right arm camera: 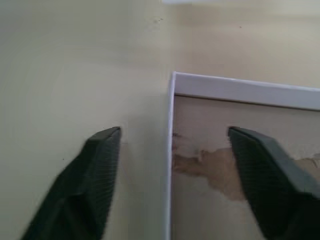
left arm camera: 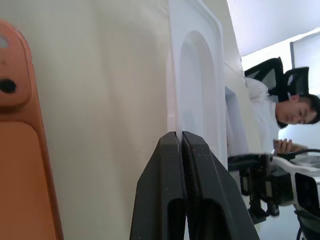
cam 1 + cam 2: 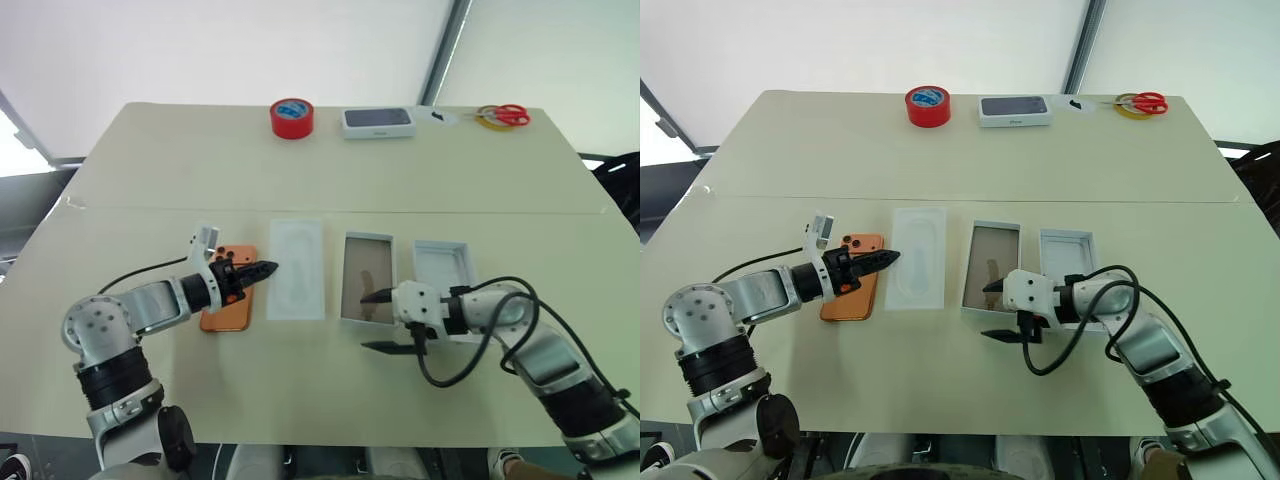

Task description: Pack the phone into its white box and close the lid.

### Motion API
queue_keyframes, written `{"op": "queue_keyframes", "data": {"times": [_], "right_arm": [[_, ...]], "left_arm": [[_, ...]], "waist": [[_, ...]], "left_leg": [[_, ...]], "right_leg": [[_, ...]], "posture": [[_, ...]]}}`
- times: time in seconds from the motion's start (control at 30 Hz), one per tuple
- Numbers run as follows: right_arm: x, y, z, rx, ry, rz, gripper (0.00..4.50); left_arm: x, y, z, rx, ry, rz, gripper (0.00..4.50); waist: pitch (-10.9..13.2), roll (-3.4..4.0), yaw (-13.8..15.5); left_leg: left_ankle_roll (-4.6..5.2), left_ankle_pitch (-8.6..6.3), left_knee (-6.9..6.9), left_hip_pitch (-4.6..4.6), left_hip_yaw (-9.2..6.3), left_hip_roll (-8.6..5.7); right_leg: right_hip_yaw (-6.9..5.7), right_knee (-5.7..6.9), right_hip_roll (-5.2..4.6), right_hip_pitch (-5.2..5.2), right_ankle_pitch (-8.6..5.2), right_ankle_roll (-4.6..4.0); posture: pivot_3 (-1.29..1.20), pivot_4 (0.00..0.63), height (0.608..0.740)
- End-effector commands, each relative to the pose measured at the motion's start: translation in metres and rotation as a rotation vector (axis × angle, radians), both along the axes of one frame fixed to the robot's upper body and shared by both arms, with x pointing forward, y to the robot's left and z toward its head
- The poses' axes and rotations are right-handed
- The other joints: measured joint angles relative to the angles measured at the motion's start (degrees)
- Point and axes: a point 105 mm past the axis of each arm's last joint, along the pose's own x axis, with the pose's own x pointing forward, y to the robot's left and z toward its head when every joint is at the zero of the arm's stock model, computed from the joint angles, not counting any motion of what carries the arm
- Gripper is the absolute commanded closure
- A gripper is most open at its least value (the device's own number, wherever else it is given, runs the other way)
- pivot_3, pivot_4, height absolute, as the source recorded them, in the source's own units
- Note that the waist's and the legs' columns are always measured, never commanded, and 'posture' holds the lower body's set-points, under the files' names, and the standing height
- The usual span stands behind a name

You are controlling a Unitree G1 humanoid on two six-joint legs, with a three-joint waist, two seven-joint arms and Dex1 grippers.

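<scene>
Right gripper [image 3: 384,320], jaws apart, straddles near wall of white box [image 3: 366,278]. Left gripper [image 3: 262,269] pinched together on edge of white tray, above phone [image 3: 228,300] on tabletop [image 3: 180,170]. Phone not yet grasped; next: steady box, move white tray.

The phone [image 3: 228,300] looks smooth matt orange, the white box [image 3: 367,291] thin cardboard with a brownish, blotchy floor.
</scene>
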Motion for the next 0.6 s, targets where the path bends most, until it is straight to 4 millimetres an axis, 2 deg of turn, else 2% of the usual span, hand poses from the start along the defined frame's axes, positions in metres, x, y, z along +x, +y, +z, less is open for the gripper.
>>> {"op": "queue_keyframes", "data": {"times": [0.03,0.1,0.13,0.23,0.37,0.53,0.6], "right_arm": [[0.002,0.004,-0.003,-0.068,-0.046,0.042,2.89],[0.003,0.006,-0.005,-0.099,-0.067,0.058,4.04],[0.005,0.010,-0.004,-0.091,-0.073,0.058,4.47],[0.010,0.019,0.001,-0.065,-0.082,0.059,4.47],[0.020,0.040,0.016,0.020,-0.079,0.018,4.47],[0.025,0.053,0.017,0.026,-0.009,-0.029,4.47],[0.022,0.052,0.017,0.023,0.002,-0.019,3.86]], "left_arm": [[0.003,-0.002,0.018,-0.005,-0.090,0.007,4.50],[0.004,-0.004,0.021,-0.013,-0.099,0.012,4.50],[0.006,-0.006,0.023,-0.026,-0.105,0.016,4.50],[0.009,-0.010,0.027,-0.056,-0.111,0.023,4.50],[0.013,-0.015,0.030,-0.056,-0.122,0.030,4.50],[0.023,-0.019,0.028,-0.044,-0.115,0.056,4.50],[0.024,-0.023,0.030,-0.053,-0.124,0.047,4.50]], "waist": [[0.0,0.00,0.0],[0.0,-0.01,-0.1],[0.0,-0.03,-0.1],[0.0,-0.07,-0.2],[0.0,-0.07,-0.4],[0.0,-0.09,0.0],[0.0,-0.09,0.1]], "left_leg": [[0.00,0.00,0.00,0.00,0.00,-0.01],[0.00,0.00,0.02,0.00,0.00,-0.02],[0.00,0.00,0.02,0.01,0.00,-0.02],[-0.03,0.02,0.01,0.01,-0.05,-0.01],[-0.04,0.02,-0.01,0.00,-0.05,-0.01],[-0.06,0.03,-0.02,-0.01,-0.05,-0.03],[-0.06,0.03,-0.01,-0.01,-0.07,-0.05]], "right_leg": [[0.00,0.00,-0.01,0.01,0.00,0.00],[0.00,-0.01,-0.02,0.02,0.00,0.00],[0.00,-0.01,-0.02,0.03,0.00,0.00],[-0.02,0.00,0.00,0.02,0.00,0.00],[-0.02,0.01,0.01,-0.01,0.00,0.00],[-0.03,0.01,-0.01,-0.01,0.00,0.00],[-0.04,0.00,-0.03,0.01,0.00,0.00]], "posture": [[0.00,0.150,0.738],[0.00,0.150,0.738],[0.00,0.150,0.738],[0.00,0.150,0.738],[0.00,0.150,0.738],[0.00,0.150,0.738],[0.00,0.150,0.738]]}}
